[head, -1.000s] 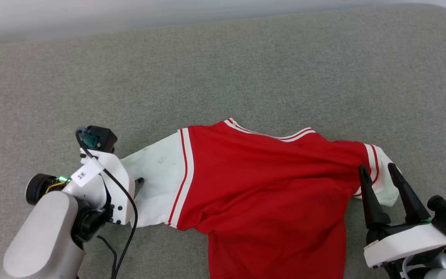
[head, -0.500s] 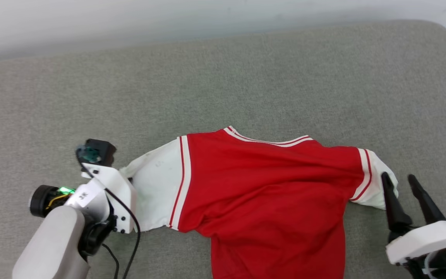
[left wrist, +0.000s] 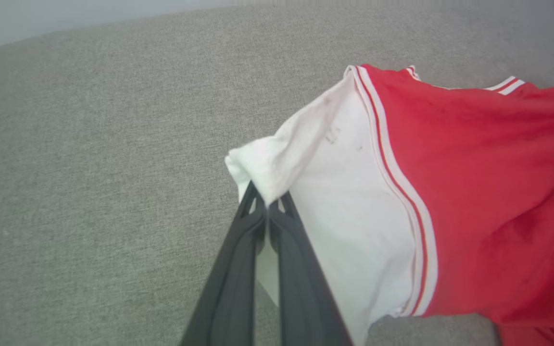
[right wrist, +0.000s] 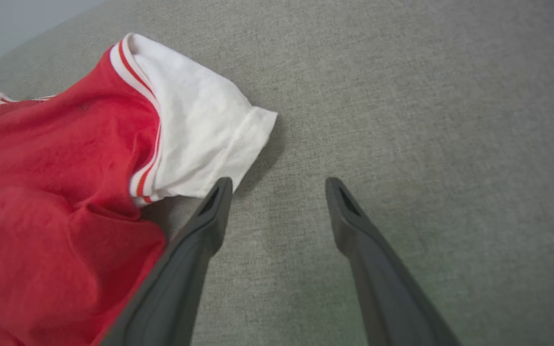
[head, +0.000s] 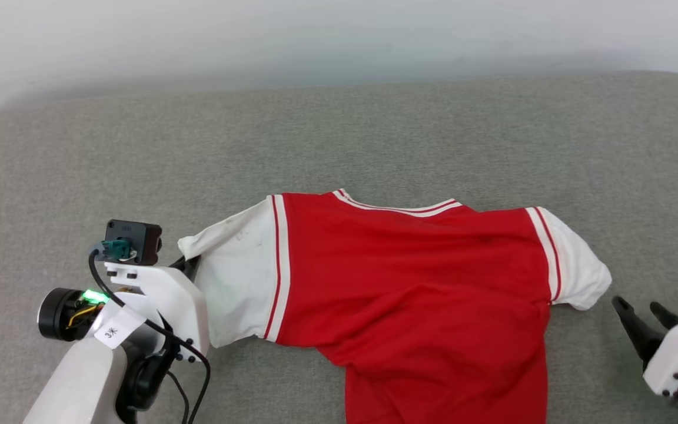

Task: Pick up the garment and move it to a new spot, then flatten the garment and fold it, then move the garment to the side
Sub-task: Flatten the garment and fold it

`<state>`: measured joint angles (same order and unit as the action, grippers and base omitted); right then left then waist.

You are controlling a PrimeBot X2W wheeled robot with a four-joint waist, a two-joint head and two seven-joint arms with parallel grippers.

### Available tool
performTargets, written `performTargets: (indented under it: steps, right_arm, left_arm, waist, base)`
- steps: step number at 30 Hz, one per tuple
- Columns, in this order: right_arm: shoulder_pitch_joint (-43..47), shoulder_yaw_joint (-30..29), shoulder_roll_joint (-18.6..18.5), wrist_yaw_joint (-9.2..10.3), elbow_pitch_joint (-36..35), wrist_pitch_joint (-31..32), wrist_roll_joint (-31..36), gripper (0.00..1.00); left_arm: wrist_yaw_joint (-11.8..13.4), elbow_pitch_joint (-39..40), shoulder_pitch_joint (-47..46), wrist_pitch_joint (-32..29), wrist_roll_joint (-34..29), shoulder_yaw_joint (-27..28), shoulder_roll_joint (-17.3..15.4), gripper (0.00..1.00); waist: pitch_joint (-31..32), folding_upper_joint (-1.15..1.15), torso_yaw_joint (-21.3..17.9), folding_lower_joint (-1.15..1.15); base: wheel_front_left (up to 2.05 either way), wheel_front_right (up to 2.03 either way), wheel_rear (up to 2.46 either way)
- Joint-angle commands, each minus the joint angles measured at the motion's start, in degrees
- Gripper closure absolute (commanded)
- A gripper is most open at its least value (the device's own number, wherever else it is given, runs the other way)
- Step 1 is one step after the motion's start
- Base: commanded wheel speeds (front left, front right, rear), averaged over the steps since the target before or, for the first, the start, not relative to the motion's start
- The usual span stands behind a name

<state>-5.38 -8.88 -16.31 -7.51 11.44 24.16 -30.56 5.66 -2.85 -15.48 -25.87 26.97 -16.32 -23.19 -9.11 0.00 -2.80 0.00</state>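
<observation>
The garment [head: 421, 282] lay back-side up on the grey fabric surface [head: 374, 129], its red body spread across the middle and running off the near edge of my head view, the striped collar trim [head: 398, 206] pointing toward the pale wall [head: 315, 35]. Its white sleeve on my left [left wrist: 334, 192] was drawn out sideways and a little lifted at the cuff, where my left pincer [left wrist: 267, 202] was clenched on a corner of the white cloth, both dark fingers pressed together with the fabric folded over their tips. In the head view that pincer [head: 189, 265] sat at the sleeve's outer edge, mostly hidden behind its own white wrist housing. The other white sleeve [right wrist: 195, 139] rested flat on the surface, cuff toward my right. My right pincer [right wrist: 279, 185] was released, fingers spread wide apart and holding nothing; one fingertip lay just beside the cuff's lower corner, the other over bare fabric surface.
</observation>
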Motion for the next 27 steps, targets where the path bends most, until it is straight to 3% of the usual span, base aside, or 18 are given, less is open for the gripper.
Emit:
performTargets:
  steps: [1, 11, 20, 22, 23, 27]
  right_arm:
    - [-1.85, 0.69, -1.08, 0.04, 0.3, 1.18, -0.57, 0.0]
    - [-13.1, 7.38, -6.25, 0.04, 5.76, 9.6, -2.34, 0.0]
    - [-13.66, 12.12, -4.15, 0.04, 18.06, 17.31, -4.47, 0.0]
    - [-13.04, 12.94, -3.35, 0.04, 19.84, 18.59, -5.06, 0.78]
    - [-13.11, 13.26, -3.08, 0.03, 20.09, 18.81, -5.4, 1.0]
    - [-15.4, 12.25, -4.38, 0.04, 19.29, 15.77, -5.94, 1.0]
  left_arm:
    - [0.12, 0.94, 0.27, 0.13, -0.11, -0.12, 0.14, 1.0]
    - [-0.49, 3.53, -2.43, 0.68, -0.36, -1.54, 1.08, 1.0]
    - [-1.15, 2.3, -4.31, 2.1, 0.39, -2.02, 2.0, 1.0]
    - [-1.2, 1.8, -4.35, 2.51, 0.54, -1.89, 2.12, 1.0]
    - [-1.24, 1.57, -4.39, 2.57, 0.69, -1.84, 2.13, 1.0]
    - [-1.23, 0.46, -4.37, 3.54, 1.41, -1.3, 2.24, 1.0]
  waist:
    - [-0.68, 0.0, 0.84, 0.0]
    - [-5.28, 0.0, 4.08, 0.0]
    - [-7.93, 0.0, 5.54, 0.0]
    - [-8.06, 0.0, 5.46, 0.0]
    - [-8.04, 0.0, 5.38, 0.0]
    - [-7.02, 0.0, 4.91, 0.0]
  base:
    - [0.0, 0.0, 0.0]
    - [0.0, 0.0, 0.0]
    - [0.0, 0.0, 0.0]
    - [0.0, 0.0, 0.0]
    - [0.0, 0.0, 0.0]
    - [0.0, 0.0, 0.0]
